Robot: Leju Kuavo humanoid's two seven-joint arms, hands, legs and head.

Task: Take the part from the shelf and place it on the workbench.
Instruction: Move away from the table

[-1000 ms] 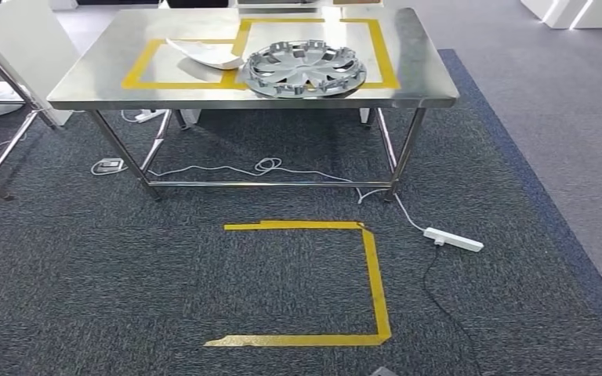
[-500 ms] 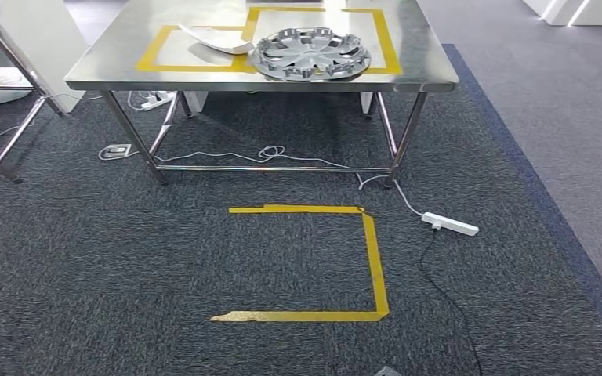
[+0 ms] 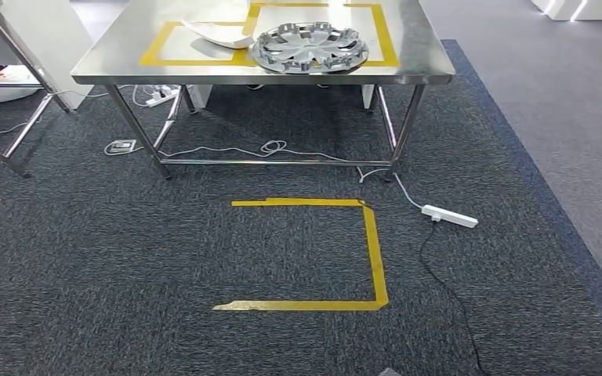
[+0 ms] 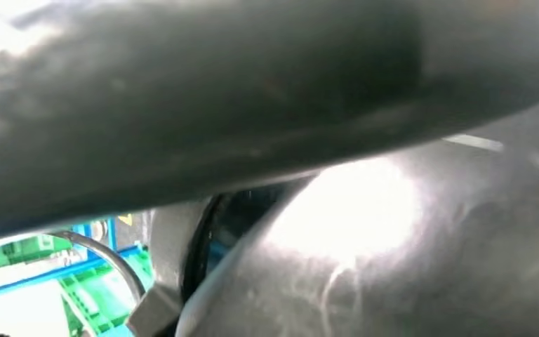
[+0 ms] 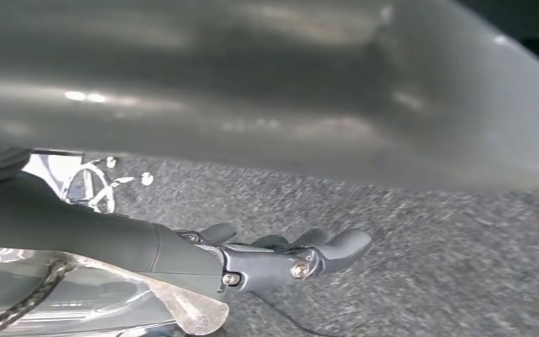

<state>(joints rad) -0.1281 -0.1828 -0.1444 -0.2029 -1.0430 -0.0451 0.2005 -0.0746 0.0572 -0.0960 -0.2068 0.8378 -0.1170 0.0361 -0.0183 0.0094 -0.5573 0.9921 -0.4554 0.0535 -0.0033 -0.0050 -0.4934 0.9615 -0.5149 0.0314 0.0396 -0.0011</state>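
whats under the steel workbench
Under the workbench: dark carpet, a white cable looped along the lower crossbar, and a power strip near the back left. The tabletop hides whatever lies further back.

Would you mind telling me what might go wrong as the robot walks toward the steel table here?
The power strip and its black cable lie on the carpet beside the yellow floor marking; a foot could catch them. The hubcap already fills one taped zone on the table, so another part might strike it.
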